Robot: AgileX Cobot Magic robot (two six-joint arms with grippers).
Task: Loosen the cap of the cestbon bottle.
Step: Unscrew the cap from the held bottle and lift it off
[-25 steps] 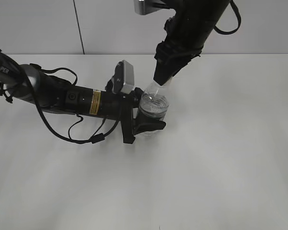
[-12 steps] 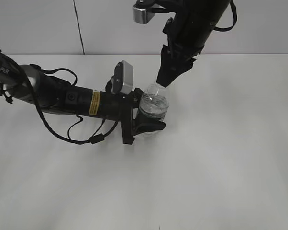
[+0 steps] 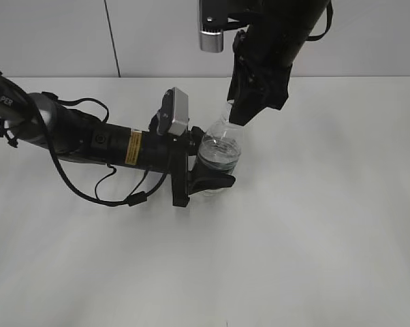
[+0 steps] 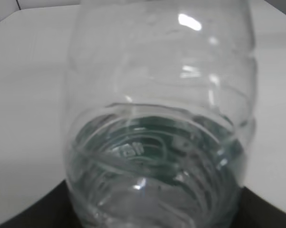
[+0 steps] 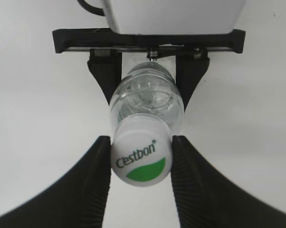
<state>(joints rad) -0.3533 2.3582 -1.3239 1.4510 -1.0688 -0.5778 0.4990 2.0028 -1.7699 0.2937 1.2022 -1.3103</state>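
Observation:
The cestbon bottle (image 3: 220,146) is clear with some water in it and stands on the white table (image 3: 327,225). My left gripper (image 3: 206,178) is shut on its lower body from the left. The bottle fills the left wrist view (image 4: 157,142), with greenish water showing through it. In the right wrist view the white cap (image 5: 141,164), marked "Cestbon" over a green half-circle, sits between my right gripper's (image 5: 141,140) two black jaws, which touch its sides. In the exterior view my right gripper (image 3: 238,117) comes down onto the bottle's top and hides the cap.
The left arm (image 3: 89,139) lies low along the table with looped cables (image 3: 116,194) beside it. The right arm (image 3: 273,41) comes down from the top. A grey wall (image 3: 55,37) runs behind the table's far edge.
My right gripper has turned about its wrist and stayed at the same height on the bottle's top. The bottle's top has shifted slightly right. The left arm holds still.

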